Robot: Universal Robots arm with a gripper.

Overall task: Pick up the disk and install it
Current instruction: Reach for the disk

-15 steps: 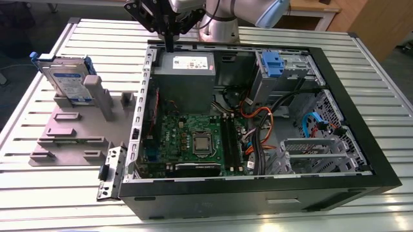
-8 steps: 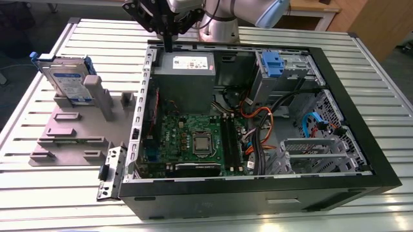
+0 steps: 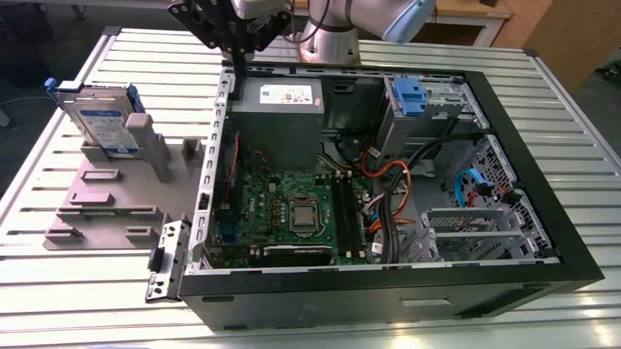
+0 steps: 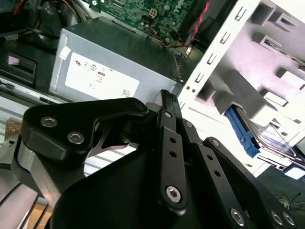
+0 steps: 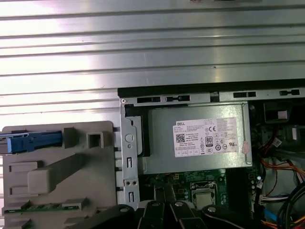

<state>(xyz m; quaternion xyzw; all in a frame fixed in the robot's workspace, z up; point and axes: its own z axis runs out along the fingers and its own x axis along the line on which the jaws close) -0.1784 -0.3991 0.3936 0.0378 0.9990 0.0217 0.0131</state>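
Disk, a flat rectangular silver metal hard drive with a white-and-blue label in a blue plastic carrier, stands on edge, leaning slightly, in a slot of the grey moulded fixture plate. The plate lies near the far corner of the slatted metal tabletop on the exterior view's left. The disk's lower edge is sunk in the slot, and a grey upright post of the fixture covers one lower corner. In the first wrist view the disk is edge-on, a blue strip cut by the picture border. In the second wrist view the disk shows as blue carrier and a sliver of silver, partly hidden by fixture blocks. The black linkage gripper hangs at the far corner of the open black computer case on the exterior view's left, well apart from the disk. Its fingers are pressed together with nothing between them, as seen in both wrist views. The tips are just beside the case wall and the grey boxy power supply with white sticker; contact with the wall cannot be told. The gripper's upper body is cut off by the exterior view's border. A grey metal drive cage with blue plastic clip sits at the case's far side; its inside is hard to make out. Orange and black cables hide part of the green motherboard.
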